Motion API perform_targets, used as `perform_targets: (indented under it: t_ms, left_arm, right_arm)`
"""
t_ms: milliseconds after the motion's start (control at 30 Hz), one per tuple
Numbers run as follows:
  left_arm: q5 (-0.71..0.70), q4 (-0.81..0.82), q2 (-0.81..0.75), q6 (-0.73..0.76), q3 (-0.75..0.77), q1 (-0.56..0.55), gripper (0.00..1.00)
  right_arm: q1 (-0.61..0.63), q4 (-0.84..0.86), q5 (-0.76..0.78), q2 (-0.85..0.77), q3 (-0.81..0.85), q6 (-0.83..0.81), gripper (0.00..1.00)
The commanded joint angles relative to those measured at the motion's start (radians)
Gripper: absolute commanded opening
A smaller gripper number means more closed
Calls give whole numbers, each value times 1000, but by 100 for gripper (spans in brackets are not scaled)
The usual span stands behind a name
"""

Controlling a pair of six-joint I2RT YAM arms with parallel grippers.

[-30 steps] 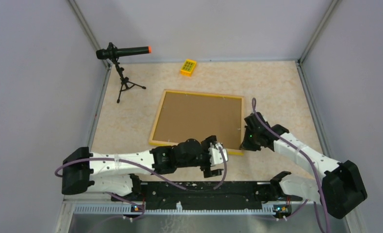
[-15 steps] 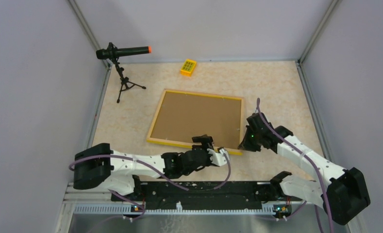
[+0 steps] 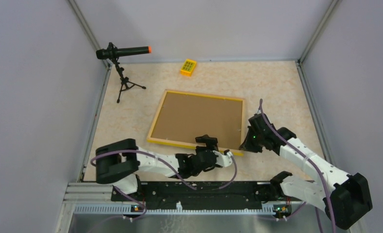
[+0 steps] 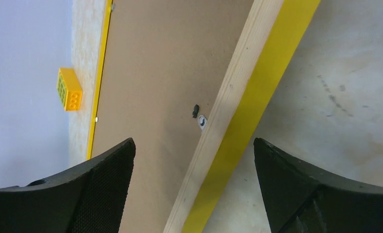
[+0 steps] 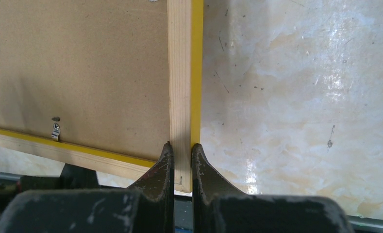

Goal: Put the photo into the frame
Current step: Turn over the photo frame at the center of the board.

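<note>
Pale wood frame point(image 3: 204, 94) with yellow edge, plain brown board point(image 3: 199, 116), mottled beige table point(image 3: 276, 87), yellow block point(image 3: 188, 67)

One high fixed view, two close wrist views.
The top camera looks down from behind the arm bases over the whole worktop point(image 3: 286, 92). The left wrist camera hangs close over the frame point(image 4: 233, 116)'s near rail, facing past the left tool point(image 4: 194, 143) to the far yellow block point(image 4: 69, 89). The right wrist camera, behind the right tool point(image 5: 182, 148), hugs the near right corner. All share that rail.
</note>
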Motion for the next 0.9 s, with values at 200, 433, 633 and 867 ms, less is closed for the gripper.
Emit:
perform_targets:
  t_ms: [200, 433, 633, 867]
  left_arm:
    - [-302, 282, 167, 176, 40, 27, 74]
    - [-235, 184, 115, 169, 56, 9, 44]
    - [-160, 51, 41, 119, 89, 7, 19]
    - [-96, -84, -75, 89, 157, 9, 0]
  right_arm:
    - [6, -12, 12, -65, 84, 22, 0]
    - [6, -8, 29, -96, 97, 3, 0]
    - [6, 24, 45, -86, 165, -157, 10]
    - [6, -81, 79, -100, 487, -333, 87]
